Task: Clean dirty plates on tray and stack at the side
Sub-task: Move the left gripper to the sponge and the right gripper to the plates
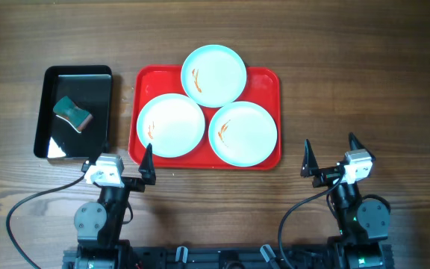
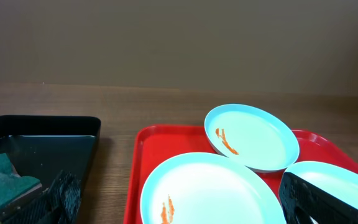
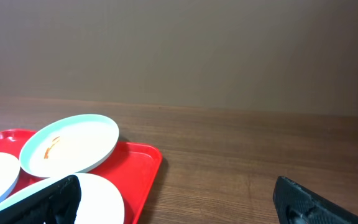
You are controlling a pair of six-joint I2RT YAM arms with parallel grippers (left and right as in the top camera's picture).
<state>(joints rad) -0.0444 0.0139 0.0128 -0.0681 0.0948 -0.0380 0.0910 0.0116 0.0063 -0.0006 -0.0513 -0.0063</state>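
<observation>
Three turquoise-rimmed plates lie on the red tray (image 1: 269, 81). The far plate (image 1: 213, 75) sticks out over the tray's far rim, and the left plate (image 1: 170, 125) and right plate (image 1: 242, 133) lie nearer me. Each carries a small orange smear. My left gripper (image 1: 118, 157) stands open near the tray's near left corner, holding nothing. In the left wrist view the left gripper (image 2: 185, 208) frames the left plate (image 2: 210, 183), with the far plate (image 2: 253, 134) behind. My right gripper (image 1: 329, 142) stands open and empty, to the right of the tray. In the right wrist view the right gripper (image 3: 182, 208) spans the tray's right corner (image 3: 145, 162) and bare wood.
A black glossy tray (image 1: 51, 82) left of the red tray holds a green sponge (image 1: 74, 113), also seen in the left wrist view as the sponge (image 2: 2, 177). Wooden table (image 1: 364, 75) stretches right of the red tray. Cables run from both arm bases at the near edge.
</observation>
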